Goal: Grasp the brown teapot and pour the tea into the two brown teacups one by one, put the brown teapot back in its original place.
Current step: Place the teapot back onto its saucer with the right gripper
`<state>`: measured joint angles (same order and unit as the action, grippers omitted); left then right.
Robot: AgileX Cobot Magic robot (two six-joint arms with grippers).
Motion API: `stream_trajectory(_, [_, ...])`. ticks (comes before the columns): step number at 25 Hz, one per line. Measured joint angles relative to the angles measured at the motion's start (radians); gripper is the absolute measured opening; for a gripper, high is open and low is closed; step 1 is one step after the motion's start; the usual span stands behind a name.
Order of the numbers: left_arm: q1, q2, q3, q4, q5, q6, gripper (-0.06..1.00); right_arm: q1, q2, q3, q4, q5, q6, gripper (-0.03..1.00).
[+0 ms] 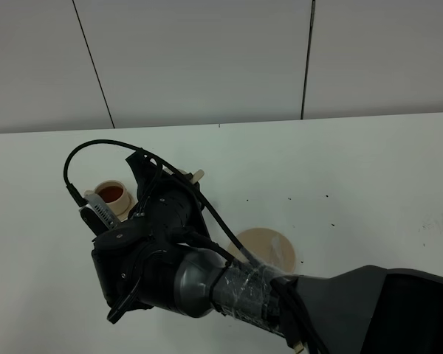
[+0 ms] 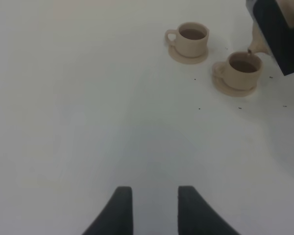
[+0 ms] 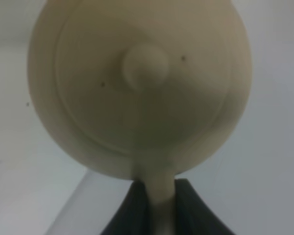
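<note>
The brown teapot (image 3: pixel 137 98) fills the right wrist view, lid and knob facing the camera. My right gripper (image 3: pixel 159 196) is shut on its loop handle. In the left wrist view the teapot's spout (image 2: pixel 257 44) tips over the nearer teacup (image 2: pixel 242 70), which holds tea. The other teacup (image 2: pixel 192 39) also holds tea, and each cup sits on a small saucer. From above, one teacup (image 1: pixel 111 193) shows; my right arm hides the other. The original place, a wider saucer (image 1: pixel 264 247), lies bare. My left gripper (image 2: pixel 155 210) is open above bare table, well short of the cups.
My right arm (image 1: pixel 177 273) reaches across to the left side of the white table (image 1: pixel 369 184) and blocks much of the overhead view. Small dark specks dot the tabletop near the cups and the wide saucer.
</note>
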<state>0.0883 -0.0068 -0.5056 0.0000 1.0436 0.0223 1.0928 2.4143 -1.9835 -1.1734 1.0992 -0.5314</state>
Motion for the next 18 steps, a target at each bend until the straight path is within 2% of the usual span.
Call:
stream_trajectory(14, [0.0, 0.0, 0.0, 0.0, 0.0, 0.0, 0.3, -0.002, -0.001, 0.0, 0.034, 0.015, 0.129, 0.09])
stream_trajectory(18, [0.0, 0.0, 0.0, 0.0, 0.0, 0.001, 0.3, -0.023, -0.023, 0.0, 0.101, 0.046, 0.191, 0.09])
